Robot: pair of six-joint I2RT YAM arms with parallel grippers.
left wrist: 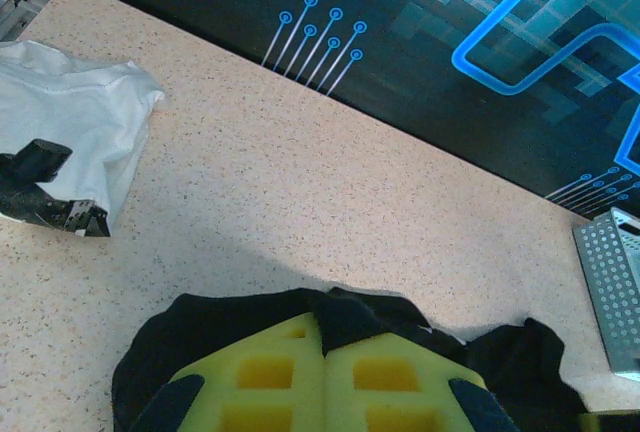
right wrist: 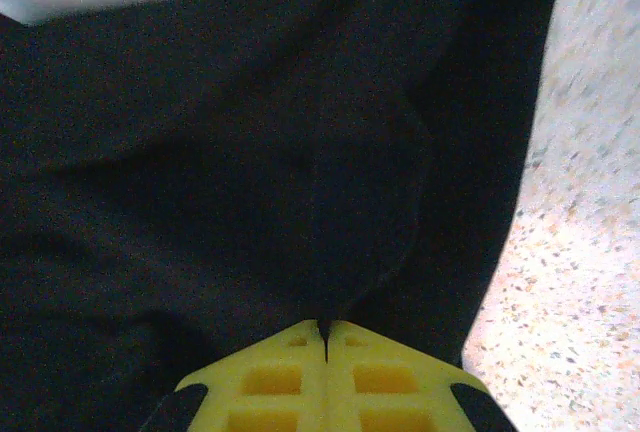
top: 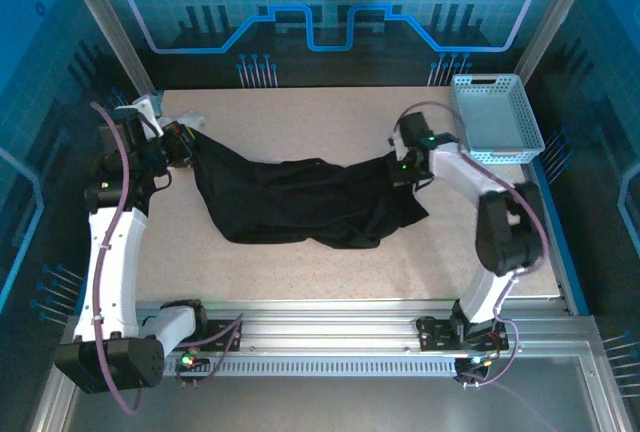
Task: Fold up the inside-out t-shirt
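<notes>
left gripper (left wrist: 323,340) and right gripper (right wrist: 327,334) each clamped on black t-shirt (top: 300,202) over speckled table (top: 320,117), blue walls (top: 200,2) around.

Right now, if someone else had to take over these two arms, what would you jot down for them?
Left claw: shut on one end of the black t-shirt, at the left side of the table.
Right claw: shut on its other end, right of centre.
T-shirt: strung between them, bunched, its middle sagging onto the table. A white garment lies at the far left corner, a blue basket at the far right.
Done: both ends gripped.
Left: spread it flat, then every fold.
</notes>
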